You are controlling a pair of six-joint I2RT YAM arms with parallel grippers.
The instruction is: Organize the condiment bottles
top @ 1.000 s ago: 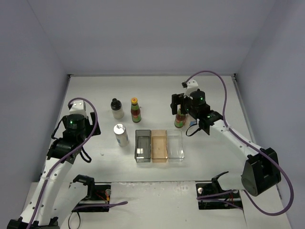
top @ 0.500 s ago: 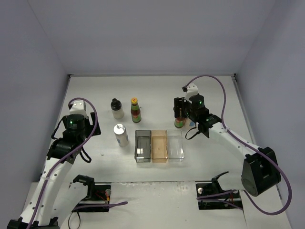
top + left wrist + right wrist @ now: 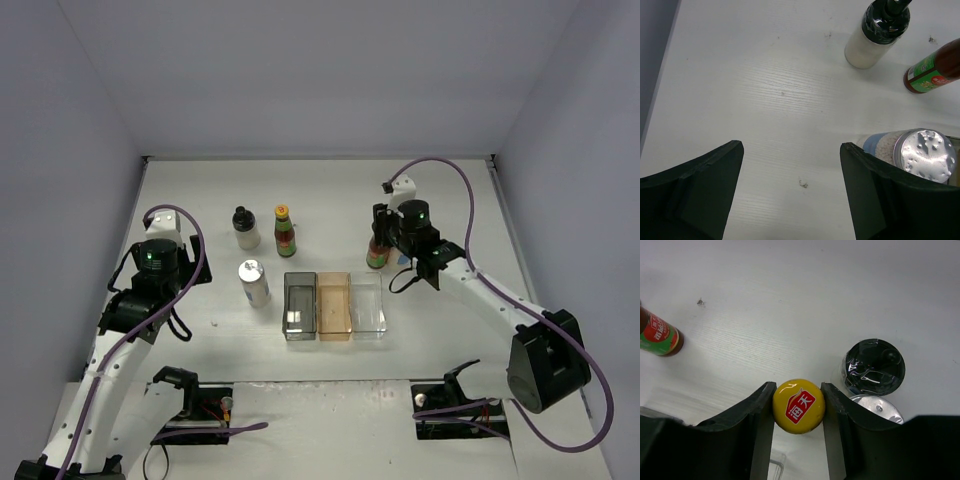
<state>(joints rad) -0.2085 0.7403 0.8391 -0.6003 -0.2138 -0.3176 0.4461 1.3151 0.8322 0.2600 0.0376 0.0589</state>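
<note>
- Gripping the dark bottle point(image 3: 798, 406) at its yellow cap, the right gripper point(image 3: 798, 396) has the jaws clenched on both sides of the cap.
- This bottle is just behind the clear bin point(image 3: 368, 305). I cannot tell if its base is on the table point(image 3: 200, 200) or a little lifted.
- Very near it, in the right wrist view, stand a black-cap bottle point(image 3: 874, 366) and a silver-cap bottle point(image 3: 875, 409), the two close together.
- The left gripper point(image 3: 790, 150) hangs over bare table with the jaws released and nothing between them. A second silver-cap bottle point(image 3: 920, 155) stands just beside its right finger.
- Farther back on the left side stand a second black-cap bottle point(image 3: 245, 228) and a second dark bottle point(image 3: 286, 230), near each other but apart.
- The grey bin point(image 3: 299, 305), the amber bin point(image 3: 334, 305) and the clear bin sit side by side in the middle. No bottle is in any of them.
- In my judgement the task is only at its beginning. One bottle is grasped, none is placed, and all six are left to sort, probably each kind into its own bin.
</note>
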